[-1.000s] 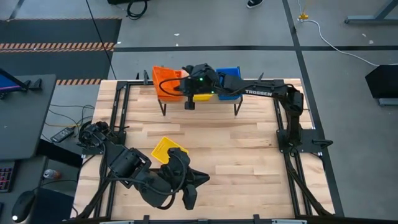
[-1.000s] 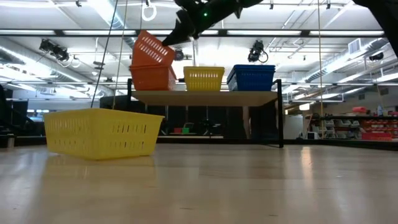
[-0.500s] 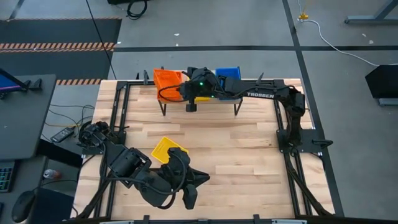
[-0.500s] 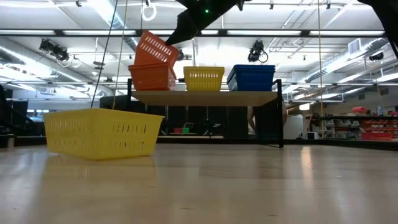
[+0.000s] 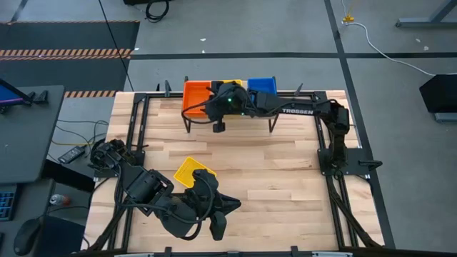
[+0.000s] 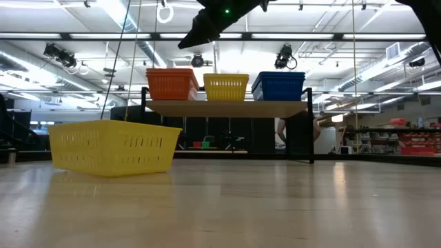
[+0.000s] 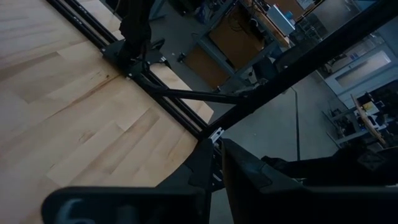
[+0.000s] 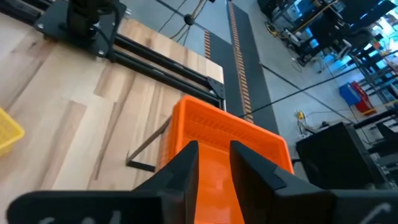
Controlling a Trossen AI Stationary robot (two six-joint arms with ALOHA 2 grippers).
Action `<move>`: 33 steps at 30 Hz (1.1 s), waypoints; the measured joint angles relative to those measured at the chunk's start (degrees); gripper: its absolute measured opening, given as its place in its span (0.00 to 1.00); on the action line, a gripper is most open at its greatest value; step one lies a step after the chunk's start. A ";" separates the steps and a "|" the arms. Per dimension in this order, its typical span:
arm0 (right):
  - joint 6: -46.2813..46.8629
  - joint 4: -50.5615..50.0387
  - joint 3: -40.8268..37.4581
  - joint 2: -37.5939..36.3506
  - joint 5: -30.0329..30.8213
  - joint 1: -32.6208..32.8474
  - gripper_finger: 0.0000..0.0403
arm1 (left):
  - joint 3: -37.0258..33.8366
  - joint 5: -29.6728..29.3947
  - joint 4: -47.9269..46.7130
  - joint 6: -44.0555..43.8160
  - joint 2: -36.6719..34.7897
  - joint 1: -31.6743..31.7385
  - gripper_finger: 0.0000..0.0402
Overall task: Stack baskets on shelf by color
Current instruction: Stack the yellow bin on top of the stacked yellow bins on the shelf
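We list the surroundings: a grey concrete floor (image 5: 235,32) with dark seam lines around the wooden tabletop (image 5: 285,164); a strip of orange-and-black hazard tape (image 5: 64,52) on the floor beside a dark mat (image 5: 64,32); a white cable (image 5: 385,46) trailing across the concrete; a grey side desk (image 5: 32,135) beside the table. We note long ceiling light strips (image 6: 324,36), and distant shelving with red bins (image 6: 420,141).

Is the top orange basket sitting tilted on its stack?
No, in the low view the orange basket sits level on the shelf.
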 joint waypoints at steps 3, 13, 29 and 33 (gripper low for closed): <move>0.78 -0.09 0.00 0.00 -0.15 -0.69 0.25 | 0.00 0.00 0.00 -0.01 0.00 0.00 0.10; 18.03 -14.86 0.04 -0.12 -13.82 1.78 0.25 | 0.02 0.30 1.40 0.00 0.00 -0.38 0.10; 30.01 -21.65 -7.94 -0.26 -27.27 15.40 0.25 | 0.07 -8.58 -4.01 7.38 -11.01 -2.90 0.10; 27.02 -17.31 -11.58 -0.17 -26.00 19.24 0.25 | 0.07 -12.32 -5.80 9.93 -13.94 -2.86 0.10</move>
